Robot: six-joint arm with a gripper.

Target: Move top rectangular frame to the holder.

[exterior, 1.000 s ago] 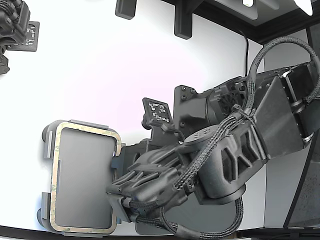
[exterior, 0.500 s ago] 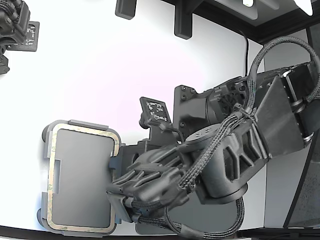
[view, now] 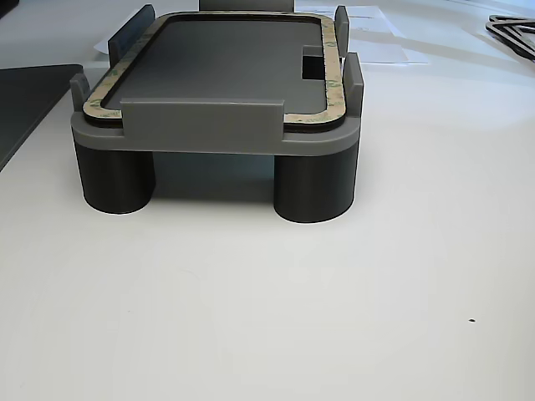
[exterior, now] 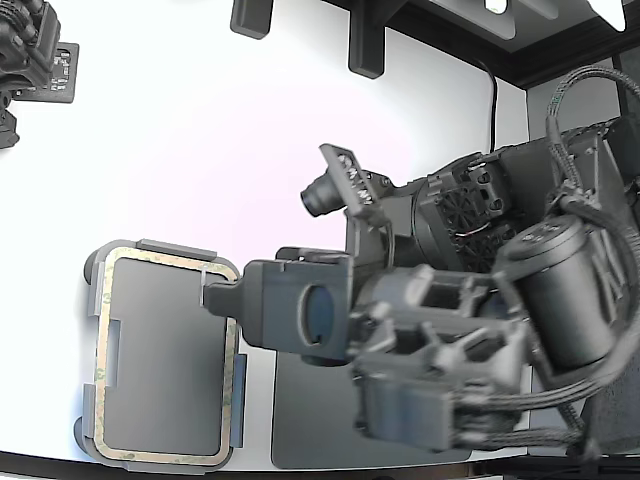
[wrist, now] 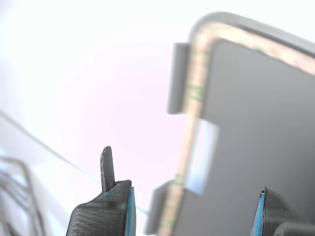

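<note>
The top rectangular frame (exterior: pixel 100 350), a thin tan-olive speckled outline, lies flat inside the holder (exterior: pixel 175 247), a light grey tray on round feet at the exterior view's lower left. The other view shows the frame (view: pixel 331 50) seated between the edge tabs of the holder (view: pixel 201 125). My gripper (exterior: pixel 212 293) points at the upper part of the holder's right edge in the exterior view. In the wrist view my gripper (wrist: pixel 186 172) is open with nothing between its fingers, and behind it are the frame (wrist: pixel 194 98) and a tab of the holder (wrist: pixel 177 78).
A flat dark grey mat (exterior: pixel 310 420) lies under my arm, right of the holder; it also appears as the mat (view: pixel 25 92) in the other view. A second arm (exterior: pixel 30 50) sits at the exterior view's top left. Black brackets (exterior: pixel 365 40) stand at the far edge. A dark frame outline (view: pixel 514 33) lies farther back.
The frame went from slightly skewed to square in the holder. My wrist has rolled over and lifted, and the fingers now sit by the upper part of the holder's right edge.
</note>
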